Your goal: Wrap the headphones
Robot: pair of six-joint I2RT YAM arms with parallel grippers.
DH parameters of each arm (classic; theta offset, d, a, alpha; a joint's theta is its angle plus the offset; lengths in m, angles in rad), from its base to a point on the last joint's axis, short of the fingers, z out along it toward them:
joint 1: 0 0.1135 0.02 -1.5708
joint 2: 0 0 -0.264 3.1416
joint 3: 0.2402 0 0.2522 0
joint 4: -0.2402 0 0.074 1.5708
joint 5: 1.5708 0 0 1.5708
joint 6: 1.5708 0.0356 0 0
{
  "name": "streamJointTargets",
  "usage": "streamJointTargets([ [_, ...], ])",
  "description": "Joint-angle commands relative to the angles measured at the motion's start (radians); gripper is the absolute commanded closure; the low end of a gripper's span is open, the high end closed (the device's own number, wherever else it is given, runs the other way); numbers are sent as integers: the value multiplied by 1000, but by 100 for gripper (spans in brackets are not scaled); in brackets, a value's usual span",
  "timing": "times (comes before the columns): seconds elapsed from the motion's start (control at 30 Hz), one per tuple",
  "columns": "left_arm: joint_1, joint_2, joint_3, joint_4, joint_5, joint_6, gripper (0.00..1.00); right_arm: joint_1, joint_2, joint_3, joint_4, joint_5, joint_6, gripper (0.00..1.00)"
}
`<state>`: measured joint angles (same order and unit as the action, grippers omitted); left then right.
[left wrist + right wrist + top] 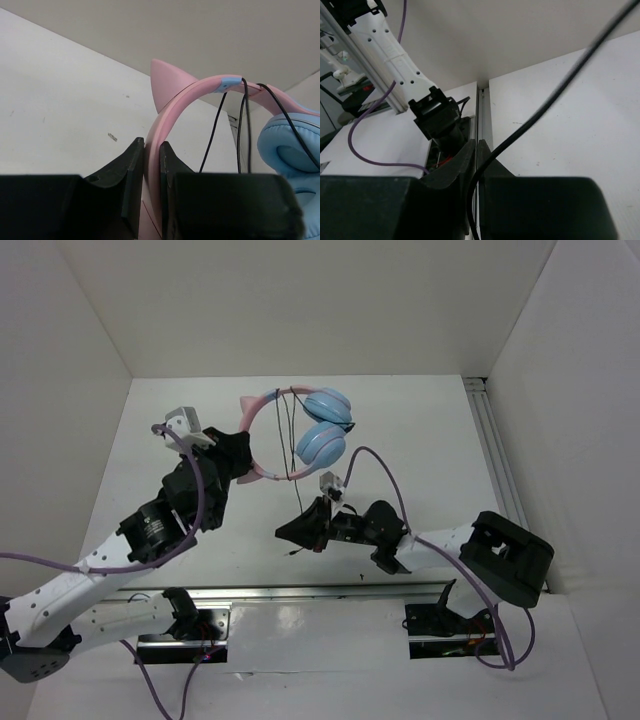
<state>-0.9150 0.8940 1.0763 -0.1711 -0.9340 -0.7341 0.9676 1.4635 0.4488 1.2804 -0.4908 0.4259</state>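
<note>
The headphones (320,443) are held up above the table at the back middle, with the pink cat-eared headband (262,405) on the left and the two light blue ear cups on the right. My left gripper (240,455) is shut on the headband (185,95), which passes straight between its fingertips in the left wrist view (151,145). The thin black cord (292,440) loops over the headband (242,125) and runs down to my right gripper (290,532). In the right wrist view the cord (545,107) runs across the outside of that gripper's closed jaws (477,142).
White walls enclose the table on the left, back and right. An aluminium rail (495,440) runs along the right wall. A purple robot cable (385,475) arcs over the right arm. The left arm's base (395,55) shows beyond my right fingers.
</note>
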Motion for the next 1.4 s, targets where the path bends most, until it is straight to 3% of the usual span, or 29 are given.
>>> streamJointTargets([
  [0.0, 50, -6, 92, 157, -5, -2, 100, 25, 9, -2, 257, -20, 13, 87],
  [0.2, 128, 3, 102, 148, 17, -2, 100, 59, -12, -12, 257, -20, 13, 80],
  [0.83, 268, 69, 102, 127, 67, -11, 100, 115, -22, 10, 244, -19, 22, 79],
  [0.9, 268, 79, 102, 127, 51, -2, 100, 124, -32, -1, 235, -9, 11, 87],
  [0.97, 268, 88, 93, 136, 40, 27, 100, 125, -43, -1, 148, 4, -1, 95],
  [1.13, 268, 108, 56, 111, -52, 84, 100, 157, -86, 89, -122, 90, -65, 98],
  [1.17, 257, 118, 56, 92, -71, 84, 100, 157, -98, 111, -247, 124, -65, 99],
  [1.37, 215, 170, 80, -181, -261, -13, 100, 166, -172, 247, -610, 244, -130, 100],
])
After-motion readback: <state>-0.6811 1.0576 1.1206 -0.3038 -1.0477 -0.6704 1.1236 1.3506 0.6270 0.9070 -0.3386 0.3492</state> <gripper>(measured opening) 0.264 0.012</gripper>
